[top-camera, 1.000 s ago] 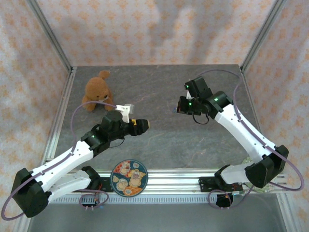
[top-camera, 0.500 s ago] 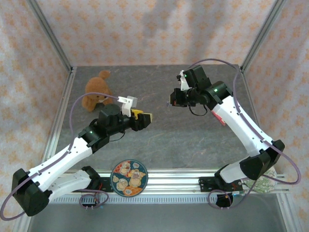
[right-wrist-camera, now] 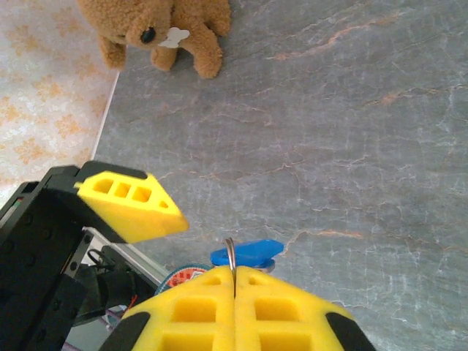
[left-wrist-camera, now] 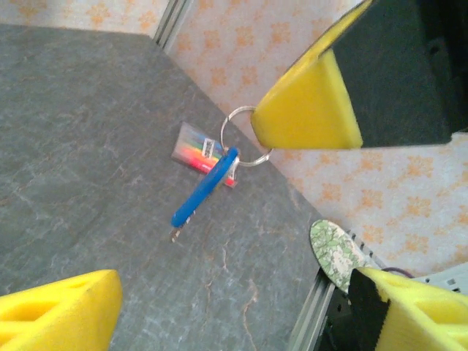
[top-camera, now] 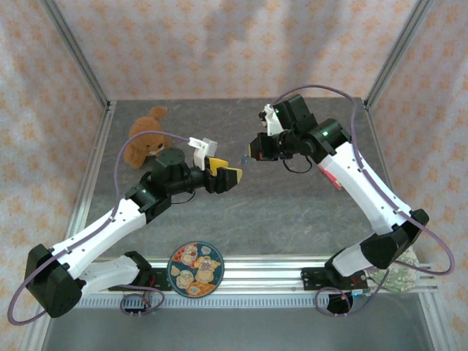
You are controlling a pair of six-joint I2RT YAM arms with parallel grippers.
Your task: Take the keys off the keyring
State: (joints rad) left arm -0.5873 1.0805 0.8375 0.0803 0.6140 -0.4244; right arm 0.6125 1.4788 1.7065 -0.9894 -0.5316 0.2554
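Note:
My right gripper [top-camera: 256,151] is held above the middle of the table, shut on the silver keyring [right-wrist-camera: 230,252]. The ring [left-wrist-camera: 241,139] hangs from its yellow fingers [left-wrist-camera: 307,110]. A key with a blue cover [left-wrist-camera: 205,186] dangles from the ring, its small metal tip [left-wrist-camera: 175,234] pointing down. A rainbow-striped pack lies on the table behind it. The blue key [right-wrist-camera: 247,254] sits just past the right fingertips. My left gripper [top-camera: 223,175] is open, level with the keyring and a short way to its left, holding nothing. One of its fingers [right-wrist-camera: 128,201] faces the right gripper.
A brown teddy bear [top-camera: 148,137] sits at the back left of the grey table [top-camera: 241,212]. A round patterned plate [top-camera: 195,268] lies on the front rail between the arm bases. A green patterned plate [left-wrist-camera: 333,252] lies by the right arm's base.
My left gripper has moved right and back toward the keyring and opened wider. My right gripper has carried the keyring left and slightly back, narrowing the gap between them.

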